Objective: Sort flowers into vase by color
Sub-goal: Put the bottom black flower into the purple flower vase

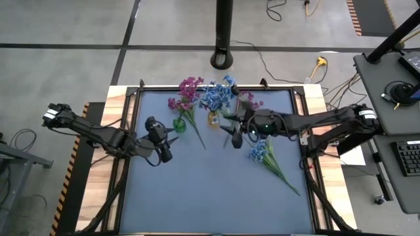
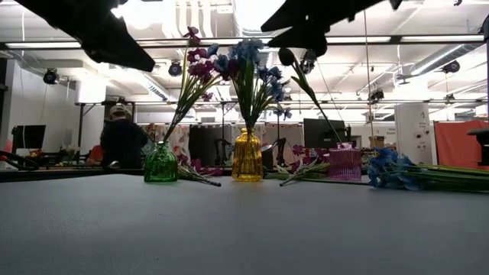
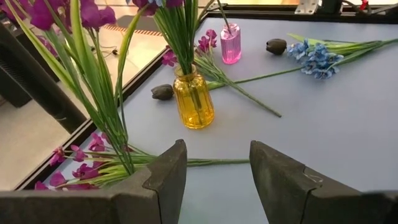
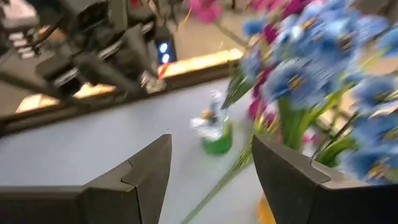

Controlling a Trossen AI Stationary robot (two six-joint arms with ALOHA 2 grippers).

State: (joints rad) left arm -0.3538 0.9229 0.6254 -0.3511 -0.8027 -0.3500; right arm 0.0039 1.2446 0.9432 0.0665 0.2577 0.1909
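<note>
Fingers [image 3: 168,180] apart, empty, yellow vase [image 3: 193,99] ahead, pink vase [image 3: 230,43] beyond

Robotics lab / open workshop hall: exposed ceiling ducts and strip lights [image 2: 428,57], monitors [image 2: 325,131] on benches, a person [image 2: 121,137] seated at a workstation, concrete floor with loose cables [image 1: 289,65], keyboard [image 1: 408,157] beside the desk [image 1: 216,196].

We see three glossy, ribbed, see-through vases, glass-like: green vase [image 2: 160,163], yellow vase [image 3: 193,99], pink vase [image 3: 230,43]. Tabletop [image 1: 216,190] is matt smooth blue-grey with a pale wood border [image 1: 98,170]. Left end effector [image 3: 214,180] fingers [image 3: 165,177] look matt dark plastic.
</note>
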